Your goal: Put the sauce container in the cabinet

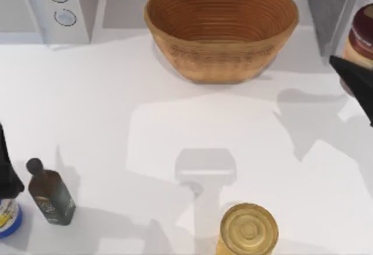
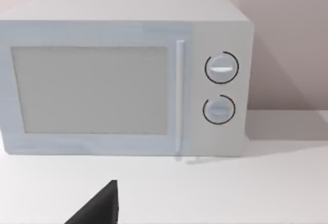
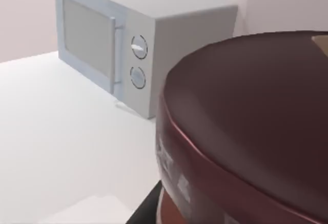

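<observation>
The sauce container (image 1: 362, 39) is at about three o'clock in the top view, at the right edge, just beside the grey cabinet (image 1: 332, 4), which stands at about two o'clock. Its dark maroon lid (image 3: 256, 116) is very close under the right wrist camera, so I judge that the jar is upright and that the right gripper (image 1: 352, 80) is directly at it, on its six o'clock side. I cannot tell from these pictures whether the right fingers are apart or clamped on the jar. The cabinet lies toward twelve o'clock from the jar, so the coming move should carry it that way, only a short path. The right arm is clearly the nearer one. The left gripper (image 1: 7, 173) is parked at about eight o'clock, near the dark bottle (image 1: 51, 194) and a blue-rimmed item (image 1: 8, 219), and whether it is open I cannot tell. It faces the microwave (image 2: 123, 78), which is at eleven o'clock. The wicker basket (image 1: 221, 30) is at twelve o'clock, and the gold-lidded jar (image 1: 249, 229) is at six o'clock, well apart from the path.
</observation>
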{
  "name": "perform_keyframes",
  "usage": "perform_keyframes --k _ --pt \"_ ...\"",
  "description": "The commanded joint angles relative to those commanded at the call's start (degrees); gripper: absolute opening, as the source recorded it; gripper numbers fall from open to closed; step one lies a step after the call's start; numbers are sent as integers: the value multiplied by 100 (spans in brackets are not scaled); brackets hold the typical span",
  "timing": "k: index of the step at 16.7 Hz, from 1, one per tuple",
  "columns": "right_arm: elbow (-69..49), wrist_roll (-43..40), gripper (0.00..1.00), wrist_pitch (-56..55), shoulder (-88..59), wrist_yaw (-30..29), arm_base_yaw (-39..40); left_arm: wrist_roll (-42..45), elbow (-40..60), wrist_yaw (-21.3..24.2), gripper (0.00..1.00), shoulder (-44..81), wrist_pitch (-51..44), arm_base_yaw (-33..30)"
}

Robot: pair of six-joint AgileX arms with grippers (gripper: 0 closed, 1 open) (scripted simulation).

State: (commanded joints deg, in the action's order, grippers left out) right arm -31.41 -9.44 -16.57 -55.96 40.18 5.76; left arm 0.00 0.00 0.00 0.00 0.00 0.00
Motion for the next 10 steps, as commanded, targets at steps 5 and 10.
perform_keyframes --k 5,10 --pt "1586 578 0 846 3214 -2023 -318 0 0 0 100 0 0 0" --pt "2799 885 0 1481 5139 -3590 -523 0 0 0 100 0 0 0"
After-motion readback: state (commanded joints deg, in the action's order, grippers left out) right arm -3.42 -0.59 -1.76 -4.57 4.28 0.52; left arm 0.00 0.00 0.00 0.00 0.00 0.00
